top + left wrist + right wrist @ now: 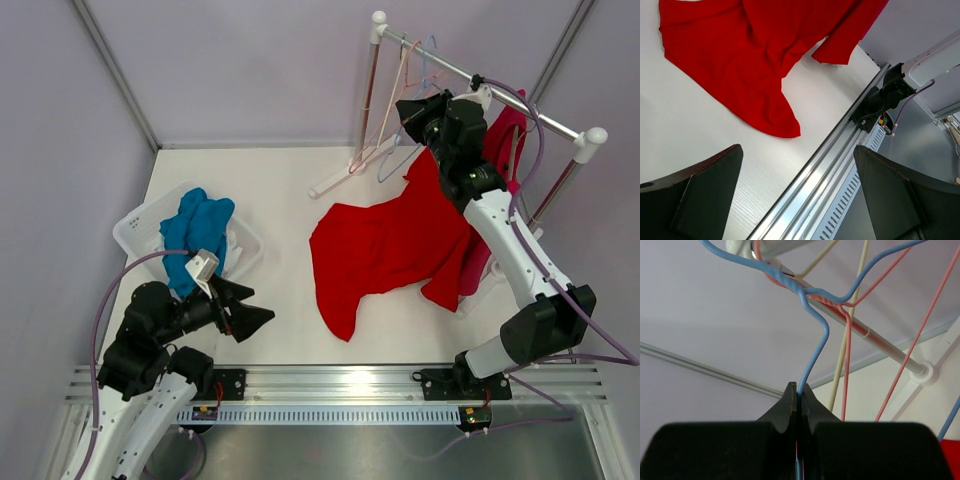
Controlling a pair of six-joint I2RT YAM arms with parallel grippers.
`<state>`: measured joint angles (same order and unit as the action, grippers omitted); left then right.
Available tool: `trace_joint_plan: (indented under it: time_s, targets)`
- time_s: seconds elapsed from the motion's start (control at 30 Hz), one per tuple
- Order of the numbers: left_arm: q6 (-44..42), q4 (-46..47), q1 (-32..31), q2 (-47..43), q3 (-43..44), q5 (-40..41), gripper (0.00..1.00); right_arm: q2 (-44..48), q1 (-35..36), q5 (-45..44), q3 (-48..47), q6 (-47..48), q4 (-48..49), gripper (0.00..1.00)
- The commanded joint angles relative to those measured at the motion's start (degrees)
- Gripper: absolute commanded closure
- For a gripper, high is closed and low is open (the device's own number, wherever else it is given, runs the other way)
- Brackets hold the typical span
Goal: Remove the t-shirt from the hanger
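Blue hanger [815, 345] wire pinched in your right gripper [798, 390], jaws fully closed, just under the rail [880, 342]. Left gripper [797, 150] gapes wide, empty. T-shirt [390, 245] sprawls on the table [280, 180], top corner up at the hanger. Likely step: final separation. Next, draw hanger clear of cloth.

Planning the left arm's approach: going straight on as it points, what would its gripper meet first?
Probably the t-shirt, at its near tip on the table; the left gripper points that way, but depth is unclear.
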<state>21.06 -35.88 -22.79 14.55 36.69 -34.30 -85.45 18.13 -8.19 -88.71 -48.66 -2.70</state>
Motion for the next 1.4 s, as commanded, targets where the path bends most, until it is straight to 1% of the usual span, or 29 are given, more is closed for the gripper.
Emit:
trace_joint_plan:
  time_s: [0.0, 0.13, 0.17, 0.23, 0.27, 0.3, 0.33, 0.37, 0.4, 0.43, 0.53, 0.6, 0.63, 0.7, 0.73, 0.77, 0.8, 0.83, 0.9, 0.93, 0.97, 1.0, 1.03, 1.1, 1.13, 1.2, 1.27, 1.3, 1.37]
  targets:
    - [1.0, 2.92, -0.33, -0.31, -0.39, -2.61, 0.01, -0.24, -0.55, 0.36, 1.6, -1.17, 2.08, 1.0]
    - [1.0, 2.83, -0.24, 0.13, -0.48, -2.87, 0.01, 0.63, -0.81, -0.08, 3.27, -1.17, 2.0, 1.0]
    - [1.0, 2.92, -0.24, 0.04, -0.48, -2.87, 0.01, 0.81, -0.73, 0.01, 3.8, -1.08, 3.82, 1.0]
    - [1.0, 2.92, -0.33, -0.22, -0.56, -2.87, 0.01, 1.94, -0.9, 0.54, 4.42, -1.17, 3.75, 0.97]
    - [1.09, 2.92, -0.24, -0.13, -0.56, -2.7, 0.01, 2.39, -0.9, 1.24, 5.46, -1.0, 3.84, 0.92]
    - [1.09, 2.92, -0.24, -0.31, -0.56, -2.7, 0.01, 3.18, -0.9, 1.5, 5.91, -0.82, 3.84, 0.84]
    - [1.18, 2.92, -0.24, -0.22, -0.56, -2.52, 0.01, 4.92, -0.9, 1.85, 6.35, -0.47, 3.23, 0.65]
    - [1.18, 2.92, -0.33, -0.22, -0.56, -2.43, 0.01, 5.9, -0.82, 2.38, 6.96, -0.03, 2.97, 0.54]
    - [1.18, 2.92, -0.24, -0.13, -0.56, -2.43, 0.01, 6.95, -0.9, 2.73, 7.14, 1.19, 1.05, 0.45]
    - [1.26, 2.92, -0.24, -0.04, -0.56, -2.26, 0.01, 8.96, -0.9, 3.08, 7.23, 1.99, -1.75, 0.34]
    - [1.27, 2.92, -0.24, 0.04, -0.56, -1.91, 0.01, 13.97, -0.82, 5.8, 8.63, 5.76, -6.77, 0.25]
    - [1.35, 2.92, -0.15, 0.13, -0.56, -1.73, 0.01, 16.88, -0.82, 6.86, 10.04, 8.49, -10.55, 0.25]
    - [1.35, 2.83, -0.15, 0.04, -0.56, -1.64, 0.01, 19.85, -0.82, 7.48, 11.26, 9.63, -11.79, 0.25]
    - [1.35, 2.83, -0.15, -0.04, -0.56, -1.47, 0.01, 22.59, -0.82, 7.4, 11.98, 13.06, -15.56, 0.29]
    - [1.44, 2.83, -0.15, -0.13, -0.56, -1.29, 0.01, 24.78, -0.82, 6.18, 11.98, 14.55, -16.89, 0.32]
    - [1.44, 2.92, -0.24, -0.04, -0.56, -1.03, 0.01, 25.5, -0.82, 5.12, 11.19, 17.78, -18.64, 0.42]
    - [1.53, 2.83, -0.15, -0.13, -0.65, -1.03, 0.01, 26.38, -0.82, 3.54, 10.49, 19.47, -22.23, 0.48]
    - [1.53, 2.83, -0.15, -0.13, -0.65, -1.03, 0.01, 26.65, -0.9, -0.21, 8.92, 21.22, -24.0, 0.53]
    - [1.62, 2.92, -0.15, 0.13, -0.65, -0.76, 0.01, 26.39, -0.9, -4.8, 7.07, 25.71, -28.56, 0.58]
    - [1.62, 2.83, -0.15, 0.13, -0.65, -0.68, 0.01, 25.95, -0.82, -9.0, 5.14, 27.29, -29.89, 0.58]
    - [1.62, 2.92, -0.15, 0.31, -0.65, -0.76, 0.01, 25.43, -0.9, -10.35, 3.82, 30.09, -31.13, 0.57]
    - [1.62, 2.92, -0.15, 0.39, -0.65, -0.76, 0.01, 23.77, -0.9, -11.66, 2.5, 31.6, -33.75, 0.51]
    - [1.62, 2.83, -0.24, 0.57, -0.65, -0.76, 0.01, 22.45, -0.99, -14.46, -1.08, 33.35, -35.25, 0.48]
    - [1.7, 2.92, -0.15, 0.66, -0.74, -0.76, 0.01, 18.33, -1.34, -16.59, -4.62, 36.18, -39.46, 0.46]
    - [1.7, 2.83, -0.15, 0.66, -0.74, -0.68, 0.01, 17.0, -1.87, -15.9, -7.68, 37.58, -40.45, 0.46]
    - [1.7, 2.92, -0.24, 0.57, -0.74, -0.59, 0.01, 13.23, -2.31, -15.37, -9.81, 38.38, -42.55, 0.45]
    - [1.7, 2.92, -0.15, 0.13, -0.74, -0.41, 0.01, 11.45, -2.92, -17.29, -11.4, 38.82, -43.35, 0.45]
    - [1.79, 2.92, -0.15, -0.04, -0.74, -0.41, 0.01, 10.84, -3.45, -19.04, -10.97, 38.82, -42.66, 0.46]
    - [1.79, 2.83, -0.15, -0.13, -0.74, -0.41, 0.01, 10.83, -4.24, -18.28, -10.44, 38.39, -41.34, 0.48]
